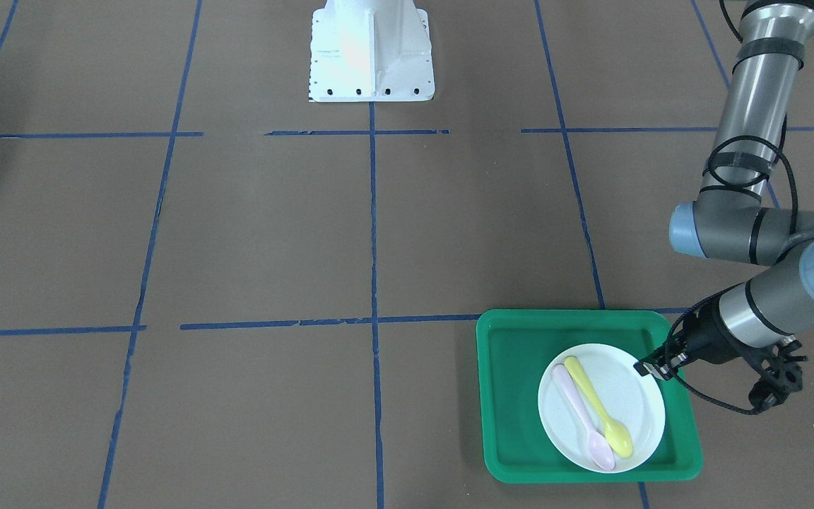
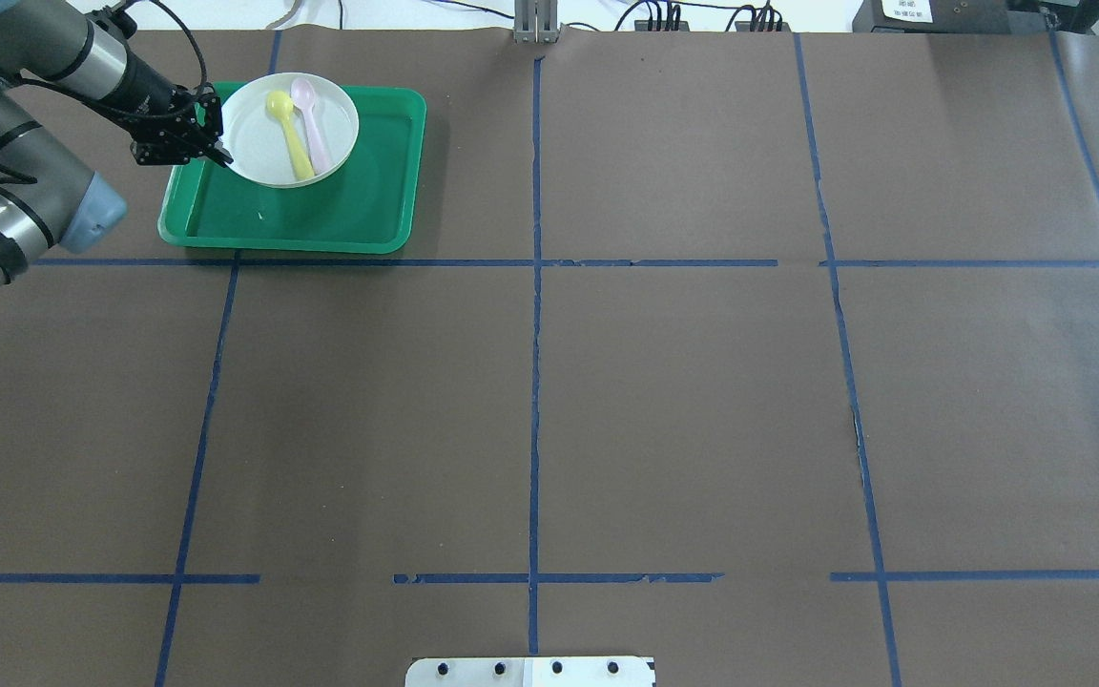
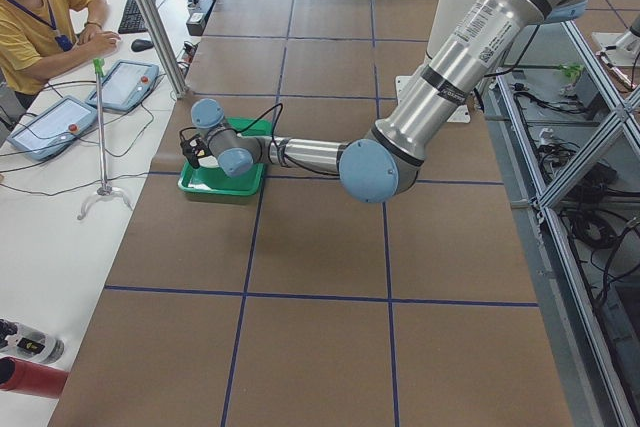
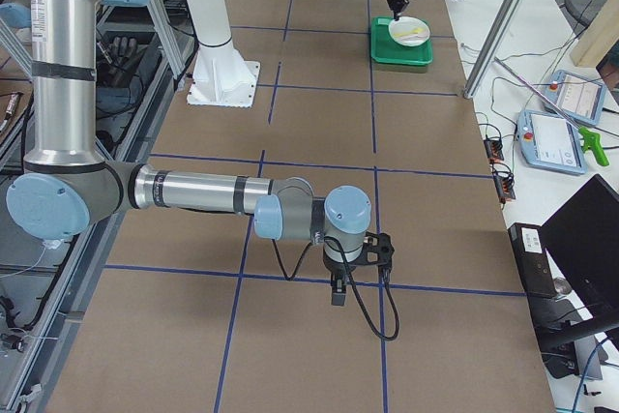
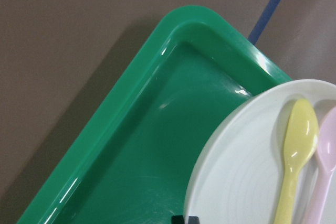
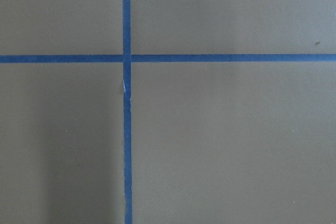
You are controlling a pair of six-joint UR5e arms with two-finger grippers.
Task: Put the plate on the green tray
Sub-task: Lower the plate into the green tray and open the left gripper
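Left pincer (image 1: 651, 369): jaws narrow, closed on the rim of the plate (image 1: 636, 399) at the edge nearest the arm. In the wrist view only a dark sliver of a fingertip (image 5: 185, 219) shows, cut off at the lower edge.

The plate sits over the green tray (image 1: 513, 396) and overlaps its rim on the operators' side. Whether it rests there or hangs just clear cannot be told. A yellow spoon (image 1: 596, 403) and a pink spoon (image 1: 578, 410) lie side by side in it.

Right pincer (image 4: 338, 289): well above the worktop (image 1: 273, 233), well apart from the tray. It is seen only from the side, so its state cannot be told.
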